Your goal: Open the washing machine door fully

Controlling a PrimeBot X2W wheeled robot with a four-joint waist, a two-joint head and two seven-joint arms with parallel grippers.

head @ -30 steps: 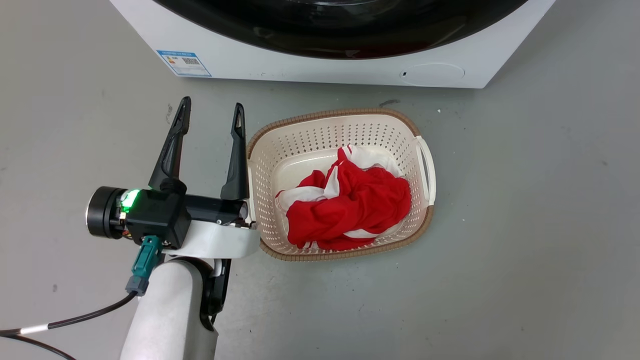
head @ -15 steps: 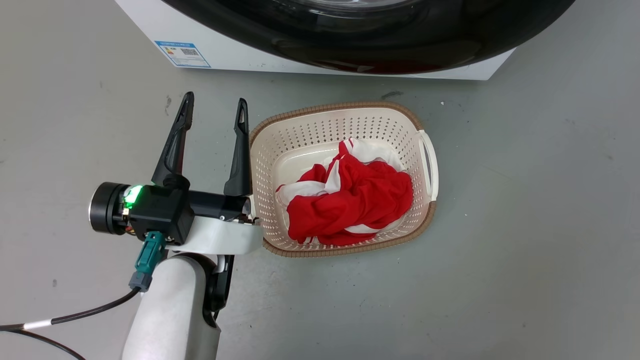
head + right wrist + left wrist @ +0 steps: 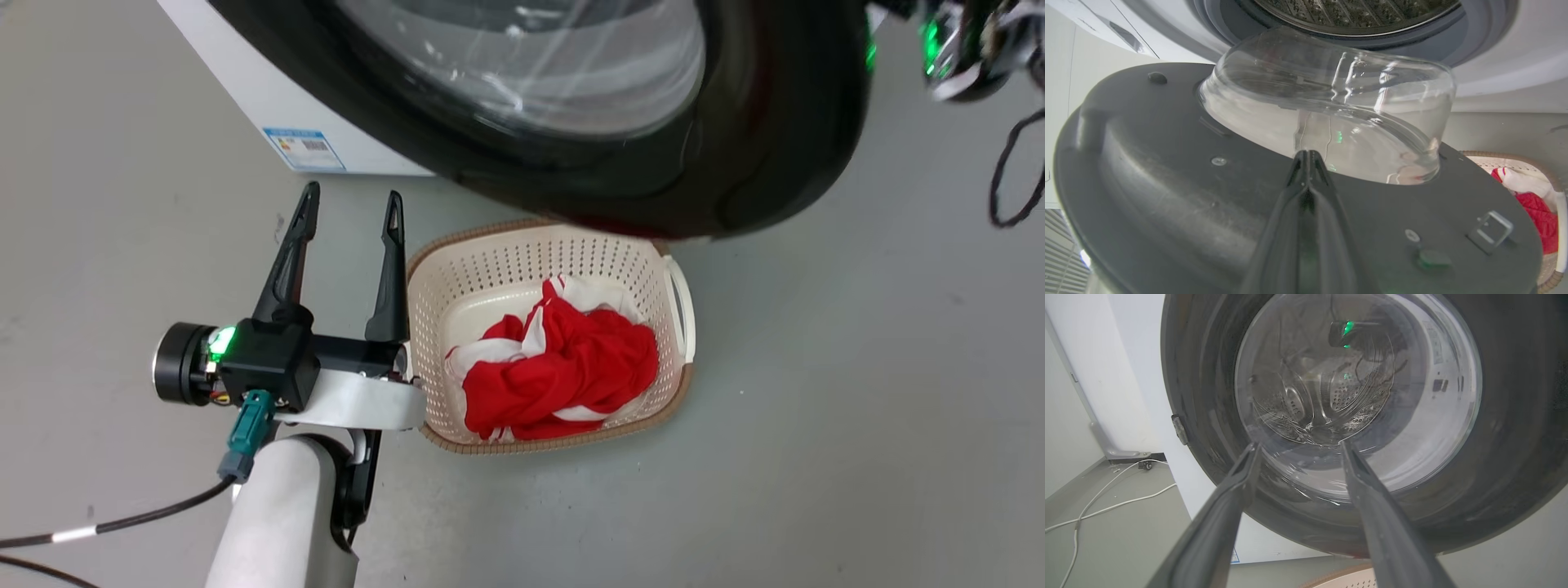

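While the washing machine door (image 3: 735, 163) stands partly open, its black frame overhangs the far rim of the laundry basket (image 3: 433, 269). The hinge lies toward the robot's left and the free edge toward its right. The door plane is angled out from the machine front, leaving the steel drum (image 3: 1351, 12) exposed behind it.

The right hand (image 3: 1306, 155) is the nearer one. It sits on the inner side of the door (image 3: 1167, 196), pointing at the base of the glass bowl (image 3: 1331, 102). Its two fingers are pressed together with no gap visible. The tips appear to rest against the inner frame, but whether they pinch anything cannot be determined.

The left hand (image 3: 351, 196) hangs low, just beside the basket's left wall and clear of the door. Its fingers are spread fully and hold nothing. In the left wrist view they point at the outer face of the door (image 3: 1515, 437).

Judgement: the opening stroke is in progress but incomplete. The remaining travel requires the right hand to push the inner face outward and leftward about the hinge.
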